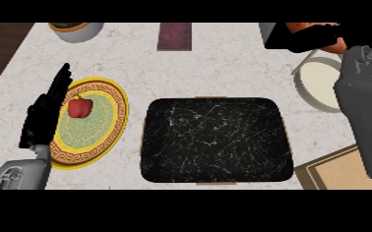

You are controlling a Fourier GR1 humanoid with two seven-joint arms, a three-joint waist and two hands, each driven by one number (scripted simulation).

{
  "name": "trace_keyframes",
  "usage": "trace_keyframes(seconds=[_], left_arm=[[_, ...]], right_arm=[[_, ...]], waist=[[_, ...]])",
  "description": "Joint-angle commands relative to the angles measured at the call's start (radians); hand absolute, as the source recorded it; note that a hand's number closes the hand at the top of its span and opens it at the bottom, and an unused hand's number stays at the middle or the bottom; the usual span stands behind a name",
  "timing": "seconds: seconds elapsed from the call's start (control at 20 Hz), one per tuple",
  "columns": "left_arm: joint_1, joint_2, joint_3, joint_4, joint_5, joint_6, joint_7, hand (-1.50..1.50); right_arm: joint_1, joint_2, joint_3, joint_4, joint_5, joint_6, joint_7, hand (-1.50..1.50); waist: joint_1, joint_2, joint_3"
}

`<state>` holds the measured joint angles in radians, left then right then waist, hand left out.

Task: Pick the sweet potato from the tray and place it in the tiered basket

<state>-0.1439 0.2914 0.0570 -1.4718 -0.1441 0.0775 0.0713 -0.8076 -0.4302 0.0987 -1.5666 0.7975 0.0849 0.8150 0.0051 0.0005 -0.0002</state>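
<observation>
The sweet potato [309,27] shows as orange patches at the top right, mostly hidden by my right hand [298,40], whose fingers are curled round it. The hand holds it just above and behind the tiered basket [320,81], a round white tier with a grey wire rim at the right edge. My grey right forearm crosses over the basket's right side. The black marbled tray [218,140] lies in the middle of the counter with nothing on it. My left hand [45,113] rests open at the left, fingers pointing up.
A yellow patterned plate [102,128] with a red pepper [80,107] lies beside my left hand. A grey plant pot [76,30] and a maroon block [175,36] stand at the back. A wooden board [338,169] sits at the lower right.
</observation>
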Motion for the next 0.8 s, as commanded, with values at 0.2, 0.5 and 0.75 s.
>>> trace_keyframes(seconds=[0.2, 0.5, 0.75], left_arm=[[0.004, -0.018, 0.01, 0.027, -0.01, 0.011, -0.045, 0.0], [0.047, -0.035, -0.028, -0.059, -0.039, 0.004, 0.016, 0.0], [-0.023, -0.025, 0.003, -0.016, -0.022, -0.021, 0.038, 0.0]], right_arm=[[0.011, -0.125, 0.028, 0.174, 0.173, 0.007, -0.09, 1.5], [-0.001, -0.237, -0.081, 0.344, 0.178, -0.026, -0.267, 1.5], [-0.039, -0.241, -0.113, 0.482, 0.166, -0.027, -0.404, 1.5]], waist=[[0.002, 0.002, -0.001], [0.006, 0.001, 0.0], [0.007, 0.002, 0.0]])
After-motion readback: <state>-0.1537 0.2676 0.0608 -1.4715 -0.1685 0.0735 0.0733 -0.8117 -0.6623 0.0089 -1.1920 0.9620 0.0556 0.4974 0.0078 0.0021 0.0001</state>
